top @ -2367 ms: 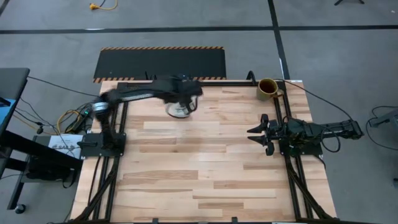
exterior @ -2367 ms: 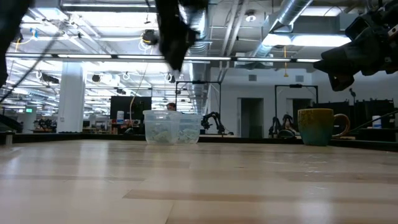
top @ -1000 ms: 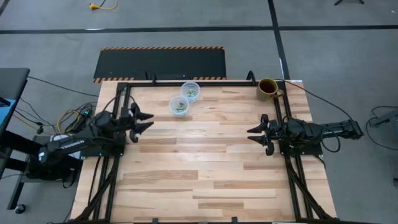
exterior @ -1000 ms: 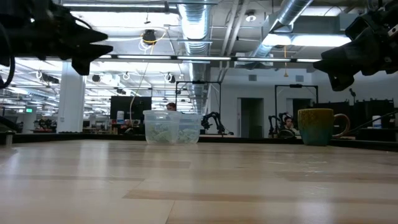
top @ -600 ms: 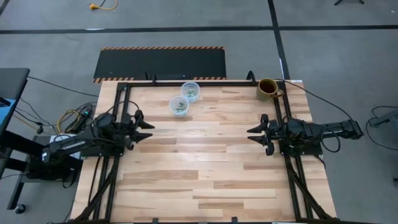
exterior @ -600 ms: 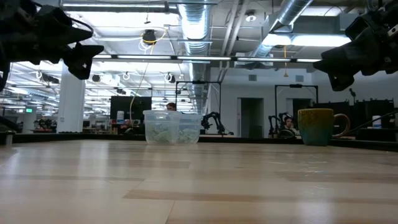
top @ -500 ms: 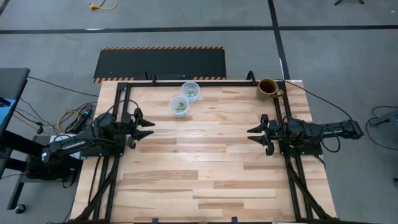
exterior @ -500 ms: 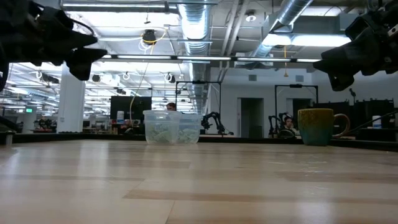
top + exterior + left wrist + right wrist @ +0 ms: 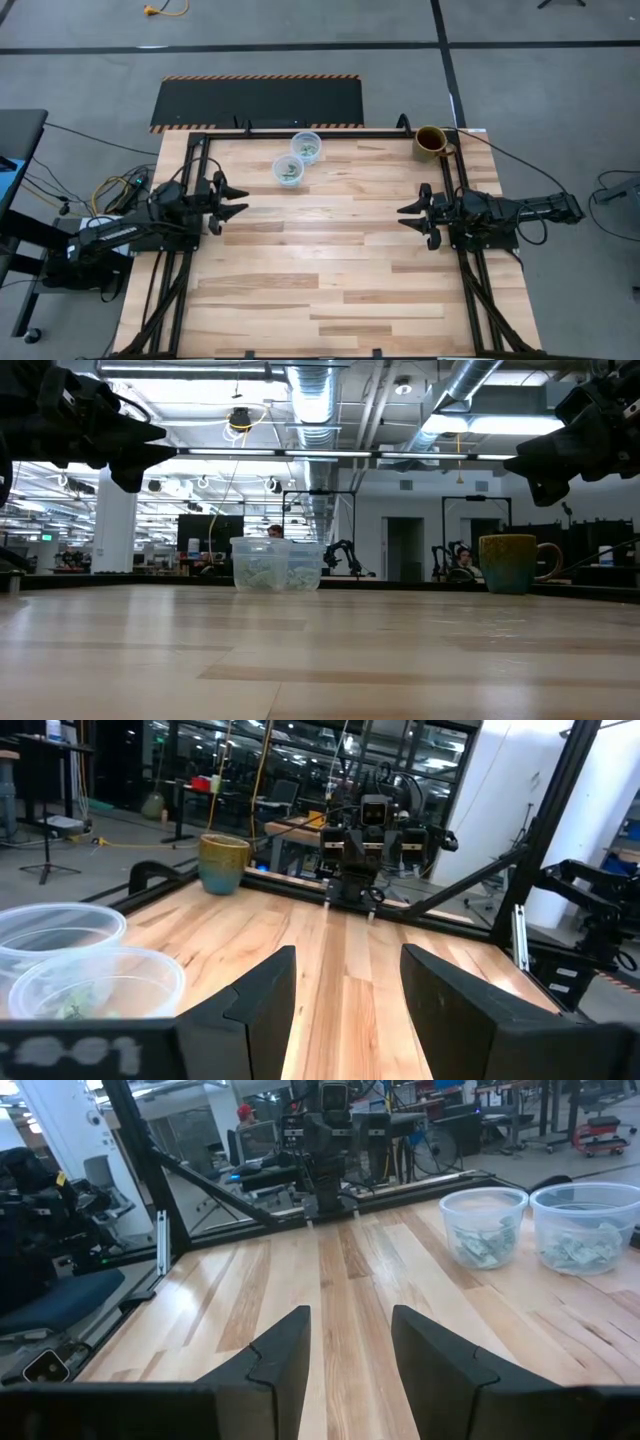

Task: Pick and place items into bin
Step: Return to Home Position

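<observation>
Tabletop (image 9: 330, 260) bears two clear cups (image 9: 450, 1218) holding packets (image 9: 482, 1246).

table (image 9: 330, 260): pale wood, planked grain
cups (image 9: 306, 146): clear
packets (image 9: 482, 1246): pale green and white
mug (image 9: 431, 142): olive-brown
mat (image 9: 258, 100): black, orange-and-black striped edge
floor (image 9: 540, 100): grey

Counter (image 9: 330, 270) with two cups (image 9: 452, 1220), a mug (image 9: 431, 142) and two arms.
Cups side by side near the far edge, left of centre, packets (image 9: 484, 1245) inside both. Mug at the far right corner. Left arm (image 9: 150, 222) at the left edge, right arm (image 9: 500, 212) opposite, jaws facing inward.
</observation>
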Robot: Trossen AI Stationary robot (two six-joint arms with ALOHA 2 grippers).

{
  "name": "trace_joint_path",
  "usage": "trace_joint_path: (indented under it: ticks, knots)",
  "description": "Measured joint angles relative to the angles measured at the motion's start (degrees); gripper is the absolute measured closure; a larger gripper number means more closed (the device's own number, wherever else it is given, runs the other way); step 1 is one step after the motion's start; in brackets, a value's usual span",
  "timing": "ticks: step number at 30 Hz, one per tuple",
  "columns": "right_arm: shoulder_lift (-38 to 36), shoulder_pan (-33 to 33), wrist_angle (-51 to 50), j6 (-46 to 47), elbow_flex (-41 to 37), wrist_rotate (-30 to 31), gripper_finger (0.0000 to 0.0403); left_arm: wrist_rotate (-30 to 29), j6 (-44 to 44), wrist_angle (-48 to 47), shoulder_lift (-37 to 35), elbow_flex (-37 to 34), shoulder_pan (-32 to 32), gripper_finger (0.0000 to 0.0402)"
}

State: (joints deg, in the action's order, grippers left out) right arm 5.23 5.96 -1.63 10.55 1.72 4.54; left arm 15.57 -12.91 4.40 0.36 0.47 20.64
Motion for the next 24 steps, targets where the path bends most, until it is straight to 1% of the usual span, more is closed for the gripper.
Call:
trace_joint_path:
  ticks: [24]
  knots:
    - [-0.02, 0.02, -0.03, 0.00, 0.00, -0.04, 0.0267, -0.04, 0.10, 0.00, 0.00, -0.11, 0.00, 0.0231]
